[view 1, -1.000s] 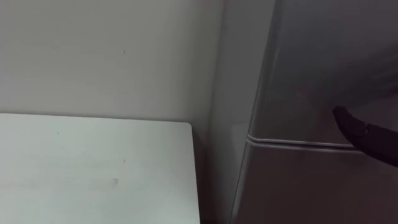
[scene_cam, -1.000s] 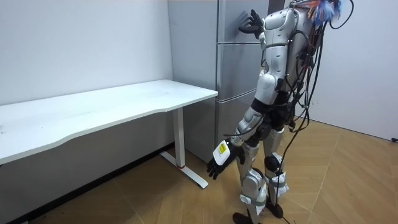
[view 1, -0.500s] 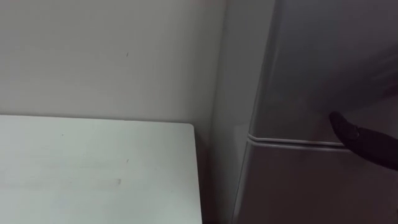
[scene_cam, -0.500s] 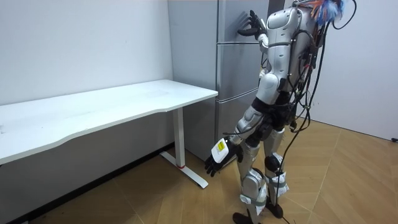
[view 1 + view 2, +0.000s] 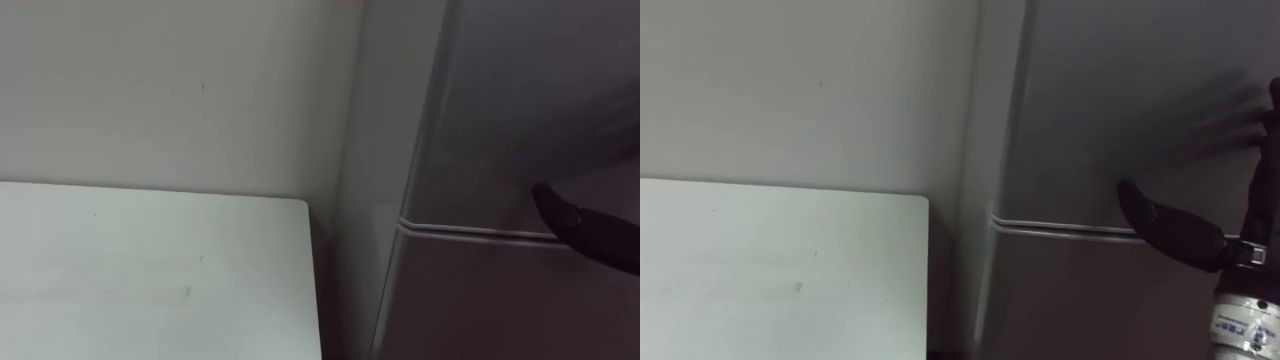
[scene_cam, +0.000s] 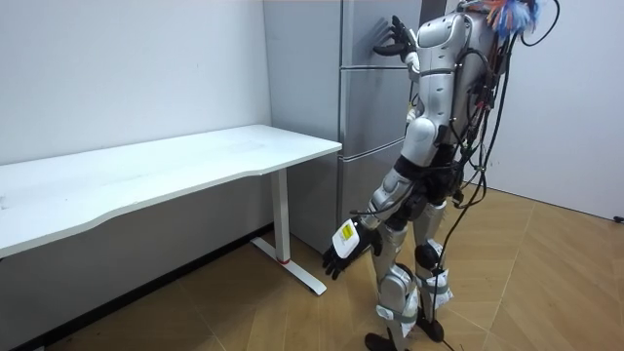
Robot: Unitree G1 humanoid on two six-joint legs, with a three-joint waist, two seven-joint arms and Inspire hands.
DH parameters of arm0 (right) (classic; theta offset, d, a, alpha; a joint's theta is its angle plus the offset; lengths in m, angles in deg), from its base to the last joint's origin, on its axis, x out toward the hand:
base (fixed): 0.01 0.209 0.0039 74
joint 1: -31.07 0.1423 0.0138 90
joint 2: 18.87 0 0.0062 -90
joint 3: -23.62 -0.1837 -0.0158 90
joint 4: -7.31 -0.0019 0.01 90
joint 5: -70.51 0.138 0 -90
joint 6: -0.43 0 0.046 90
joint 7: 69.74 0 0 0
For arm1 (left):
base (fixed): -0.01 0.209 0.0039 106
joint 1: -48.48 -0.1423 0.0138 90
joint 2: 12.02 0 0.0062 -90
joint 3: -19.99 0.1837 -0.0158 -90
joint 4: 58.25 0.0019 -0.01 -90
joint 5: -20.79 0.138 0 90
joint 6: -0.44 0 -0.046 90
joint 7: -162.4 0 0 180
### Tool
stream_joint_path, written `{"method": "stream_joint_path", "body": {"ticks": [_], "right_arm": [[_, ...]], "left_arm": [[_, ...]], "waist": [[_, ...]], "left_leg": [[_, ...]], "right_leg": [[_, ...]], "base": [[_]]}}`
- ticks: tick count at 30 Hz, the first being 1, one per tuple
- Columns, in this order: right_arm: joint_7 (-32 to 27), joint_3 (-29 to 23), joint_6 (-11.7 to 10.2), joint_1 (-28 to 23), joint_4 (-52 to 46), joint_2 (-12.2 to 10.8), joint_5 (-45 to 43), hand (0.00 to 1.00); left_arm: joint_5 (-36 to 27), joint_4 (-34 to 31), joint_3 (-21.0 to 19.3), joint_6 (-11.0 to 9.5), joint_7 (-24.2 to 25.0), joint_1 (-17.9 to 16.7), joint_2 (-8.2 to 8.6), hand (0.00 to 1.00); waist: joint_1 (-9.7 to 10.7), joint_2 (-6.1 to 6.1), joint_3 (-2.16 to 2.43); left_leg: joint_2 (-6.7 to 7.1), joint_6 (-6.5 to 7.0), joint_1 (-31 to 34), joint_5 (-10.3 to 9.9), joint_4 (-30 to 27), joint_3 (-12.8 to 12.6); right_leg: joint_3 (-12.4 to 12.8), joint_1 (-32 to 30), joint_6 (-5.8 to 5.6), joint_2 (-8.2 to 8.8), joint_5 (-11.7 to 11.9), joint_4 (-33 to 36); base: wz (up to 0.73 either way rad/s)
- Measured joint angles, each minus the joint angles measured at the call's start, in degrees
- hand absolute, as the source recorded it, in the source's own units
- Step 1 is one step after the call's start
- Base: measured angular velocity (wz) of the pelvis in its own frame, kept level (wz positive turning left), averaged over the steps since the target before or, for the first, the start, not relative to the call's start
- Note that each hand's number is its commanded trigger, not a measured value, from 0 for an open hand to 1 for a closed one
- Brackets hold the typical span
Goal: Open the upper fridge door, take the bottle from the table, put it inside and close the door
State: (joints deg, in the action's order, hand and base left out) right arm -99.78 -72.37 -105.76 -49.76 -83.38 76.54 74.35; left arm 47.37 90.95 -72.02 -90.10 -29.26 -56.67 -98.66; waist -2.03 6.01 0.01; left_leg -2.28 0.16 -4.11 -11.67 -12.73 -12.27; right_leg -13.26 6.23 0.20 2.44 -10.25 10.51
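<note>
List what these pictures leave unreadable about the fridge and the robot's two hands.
- Fridge: all three doors are shut, so its inside is hidden.
- Right hand: cut off by the right eye view's right edge and blurred in its upper part. Whether it touches the upper door is unclear.
- Left hand: small in the room view, with its back toward the camera, so the palm is hidden.

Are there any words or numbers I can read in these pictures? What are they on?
Print at the wrist of the robot's black right hand: too blurred to read.
White tag on the back of the black left hand: too small to read.
Tall grey fridge and white rectangular table: no writing on them.
</note>
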Motion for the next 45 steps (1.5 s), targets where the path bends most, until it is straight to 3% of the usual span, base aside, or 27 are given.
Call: {"method": "stream_joint_path", "body": {"ticks": [4,8,13,18,24,32,39,41,45], "right_arm": [[0.4,-1.09,0.17,-0.94,0.0,2.51,0.79,0.0],[0.0,-7.55,1.4,-2.67,1.48,2.64,3.65,0.0],[-3.64,-11.74,3.1,-4.29,5.97,2.88,11.48,0.0],[-4.08,-11.94,4.47,-9.42,8.78,2.91,17.55,0.0],[-5.08,-12.58,5.19,-15.59,9.48,2.74,21.08,0.0],[-6.73,-12.09,5.81,-19.32,18.53,-4.52,23.45,0.0],[-5.14,-8.48,6.39,-19.97,28.05,-8.22,22.74,0.0],[-2.94,-6.29,7.54,-21.43,31.01,-9.59,22.73,0.0],[-0.47,-4.35,7.59,-22.1,37.86,-11.22,22.69,0.0]], "left_arm": [[0.14,-0.01,-1.21,0.0,-0.09,-0.95,0.02,0.0],[0.36,-0.33,-4.57,-0.08,-0.89,-2.03,0.1,0.0],[-0.09,-2.13,-4.8,0.07,-1.88,-3.31,0.23,0.0],[-0.1,-1.73,-4.8,0.02,-4.33,-2.69,0.47,0.0],[-0.08,-1.92,-4.57,0.14,-5.57,-2.2,0.73,0.0],[-0.07,-1.91,-4.45,0.23,-6.8,-1.14,1.05,0.0],[-0.26,-1.74,-4.32,0.78,-7.74,-1.26,2.87,0.0],[-1.74,-1.63,-4.3,0.84,-7.74,-1.37,3.7,0.0],[-4.04,0.15,-4.31,0.56,-7.77,-1.27,4.38,0.0]], "waist": [[0.35,-0.55,0.29],[0.83,-0.82,0.52],[1.95,-0.82,0.49],[3.0,-0.8,0.43],[3.36,-2.09,-0.01],[3.47,-2.68,0.02],[3.89,-3.67,0.35],[3.77,-3.96,0.46],[3.86,-4.05,0.46]], "left_leg": [[0.06,0.09,-0.11,0.03,0.02,0.28],[0.56,0.17,-0.5,0.06,0.25,1.03],[0.86,0.31,-0.43,0.21,0.9,1.44],[1.01,0.32,-0.57,0.24,1.14,1.4],[0.92,0.29,-0.66,0.21,2.09,0.39],[0.98,0.3,-0.45,0.22,2.45,-0.34],[1.09,0.29,-1.13,0.21,3.08,-0.36],[1.09,0.29,-1.3,0.21,3.09,-0.41],[1.14,0.29,-1.54,0.21,3.09,-0.45]], "right_leg": [[-0.33,0.06,-0.06,0.23,-0.01,0.03],[-1.14,1.24,-0.27,0.35,-0.08,-0.65],[-1.15,1.08,-0.48,0.4,-0.17,-0.88],[-0.99,1.14,-0.59,0.4,-0.15,-0.74],[-0.3,0.6,-0.68,0.37,-0.26,-0.99],[0.71,-0.53,-0.76,0.4,-0.5,-0.6],[1.21,-0.16,-0.83,0.34,-0.56,-0.81],[1.29,-0.15,-0.84,0.33,-0.57,-0.8],[1.47,-0.13,-0.85,0.38,-0.58,-0.73]], "base": [[0.03],[0.12],[0.05],[0.0],[-0.06],[-0.05],[0.0],[0.0],[-0.01]]}}
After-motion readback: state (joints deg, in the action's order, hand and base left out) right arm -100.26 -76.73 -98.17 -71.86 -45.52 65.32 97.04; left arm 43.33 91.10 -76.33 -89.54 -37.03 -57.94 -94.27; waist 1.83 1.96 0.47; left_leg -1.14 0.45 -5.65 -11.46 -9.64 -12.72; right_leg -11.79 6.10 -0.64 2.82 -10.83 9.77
